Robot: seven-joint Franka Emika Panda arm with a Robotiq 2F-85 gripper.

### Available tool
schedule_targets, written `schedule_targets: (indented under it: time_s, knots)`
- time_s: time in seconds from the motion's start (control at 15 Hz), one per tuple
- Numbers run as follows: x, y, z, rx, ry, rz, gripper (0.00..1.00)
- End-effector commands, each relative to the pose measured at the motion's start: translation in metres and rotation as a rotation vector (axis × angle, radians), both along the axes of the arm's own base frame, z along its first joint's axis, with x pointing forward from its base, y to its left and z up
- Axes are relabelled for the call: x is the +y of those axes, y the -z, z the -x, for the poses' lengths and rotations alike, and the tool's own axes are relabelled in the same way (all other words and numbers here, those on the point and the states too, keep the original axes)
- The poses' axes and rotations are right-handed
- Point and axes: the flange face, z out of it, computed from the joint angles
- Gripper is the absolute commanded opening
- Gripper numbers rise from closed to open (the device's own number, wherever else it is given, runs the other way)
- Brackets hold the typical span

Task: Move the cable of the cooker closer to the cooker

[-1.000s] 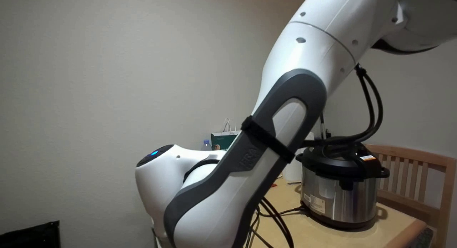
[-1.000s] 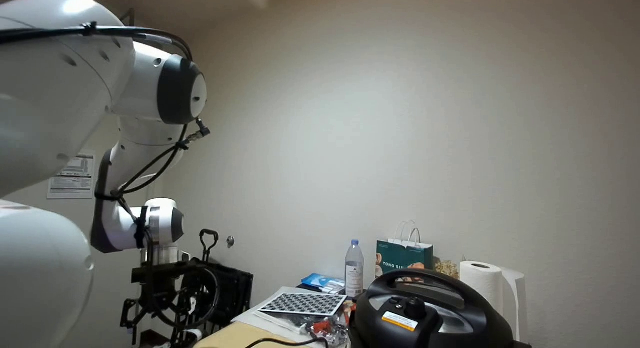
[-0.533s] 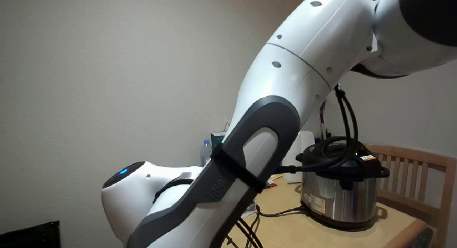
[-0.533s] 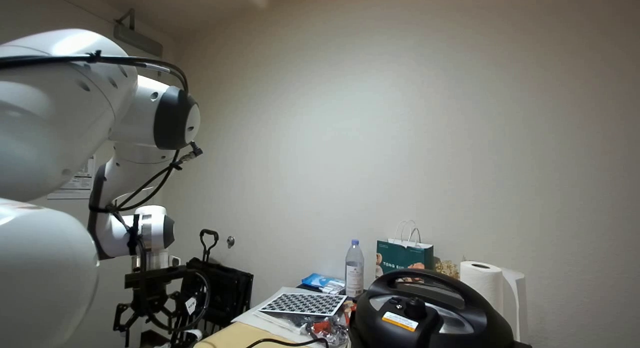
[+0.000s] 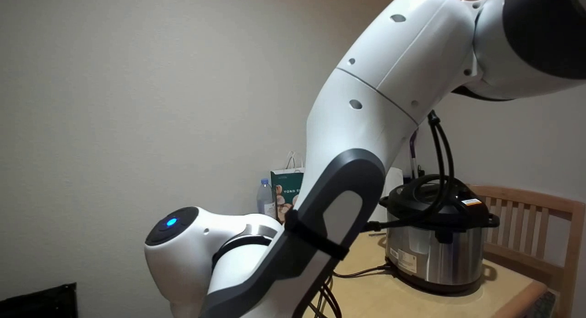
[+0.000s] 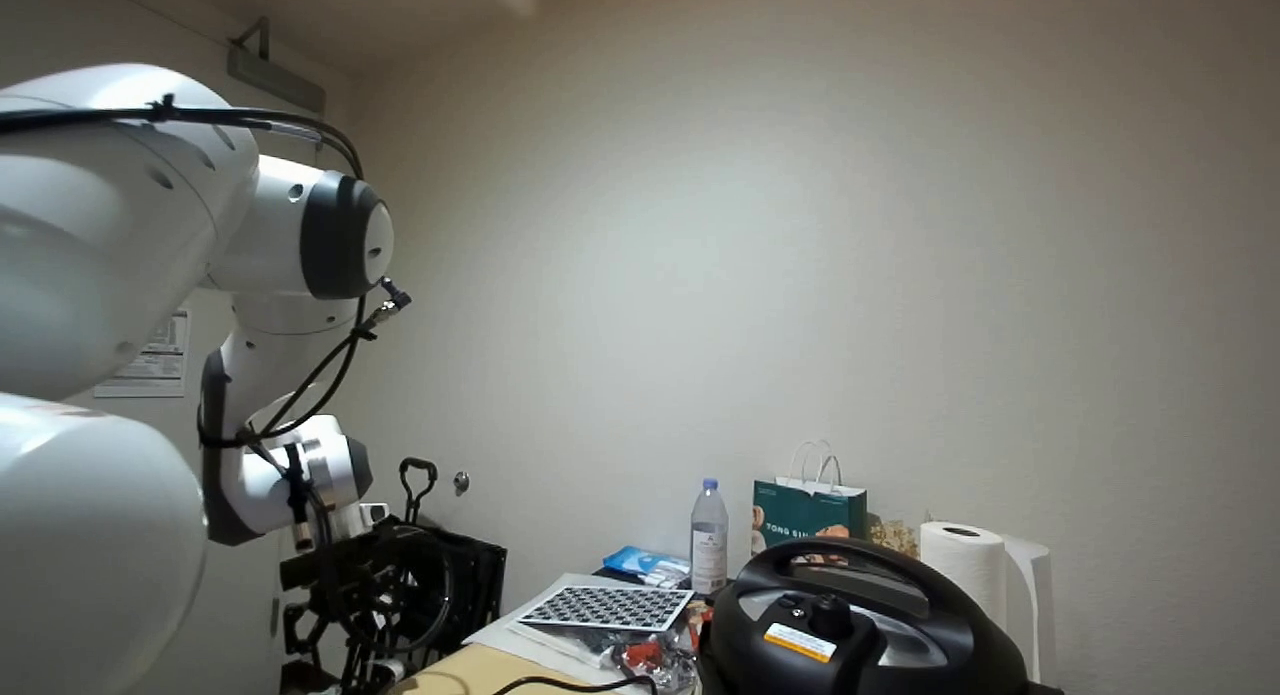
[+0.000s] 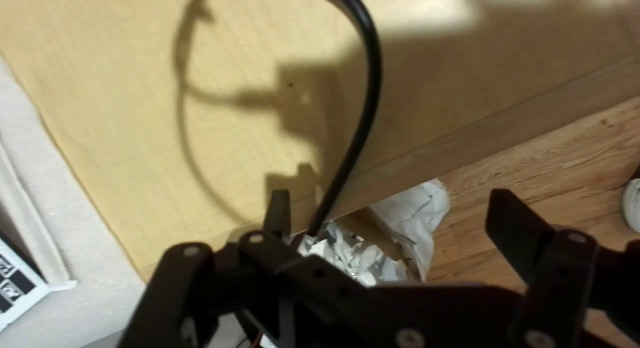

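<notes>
The arm (image 5: 352, 135) is sitting lower than a second ago, only the wrist view is revealing the claw (image 7: 390, 208) spread and released, and in an exterior view the thin, black, curving cable (image 5: 364, 272) is running from the cooker (image 5: 437, 258) across the desk (image 5: 389, 304).

room btwn fingers (image 7: 520, 233), blk loop (image 7: 374, 77) above tabletop (image 7: 115, 122), cooker (image 5: 437, 256) an obst., open room beside it, cable (image 5: 356, 275) lying there
</notes>
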Motion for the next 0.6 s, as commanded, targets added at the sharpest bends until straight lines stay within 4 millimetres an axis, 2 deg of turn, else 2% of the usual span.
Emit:
schedule_targets:
  time_s: [0.0,0.27,0.53]
  knots:
    - [-0.003,0.001,-0.005,-0.019,0.016,0.012,1.0]
    - [-0.002,0.006,-0.005,-0.016,0.01,0.025,1.0]
    - [-0.006,0.026,-0.013,0.02,-0.006,0.029,1.0]
